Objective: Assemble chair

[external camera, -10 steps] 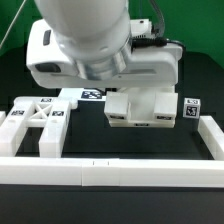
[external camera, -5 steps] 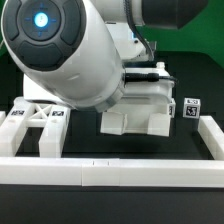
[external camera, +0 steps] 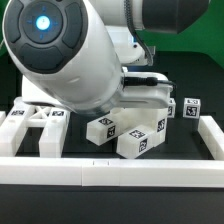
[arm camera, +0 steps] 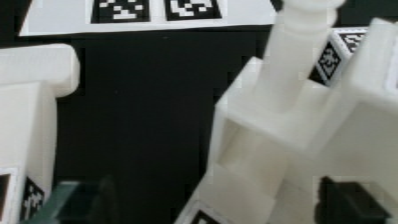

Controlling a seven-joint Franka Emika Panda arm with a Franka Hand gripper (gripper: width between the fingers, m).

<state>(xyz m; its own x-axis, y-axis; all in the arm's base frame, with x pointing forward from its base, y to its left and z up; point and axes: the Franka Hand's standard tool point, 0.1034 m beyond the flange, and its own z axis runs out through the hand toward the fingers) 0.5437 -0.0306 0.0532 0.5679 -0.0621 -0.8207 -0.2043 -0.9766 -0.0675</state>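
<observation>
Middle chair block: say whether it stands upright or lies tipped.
Tipped. The chair block sits askew, its edges slanted and its tags rotated in the exterior view.

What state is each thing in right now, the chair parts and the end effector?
End effector: open, gripping nothing.
Notched block: lying tilted on the table, not held.
X-braced frame: lying flat beside the front rail.
Cube-ended peg: standing, untouched.

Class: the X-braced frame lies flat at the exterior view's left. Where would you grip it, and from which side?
Take the X-braced frame by one diagonal brace, from above. It lies flat, so the gaps beside the brace likely leave room to close on it; the front rail crowds its near edge.
</observation>
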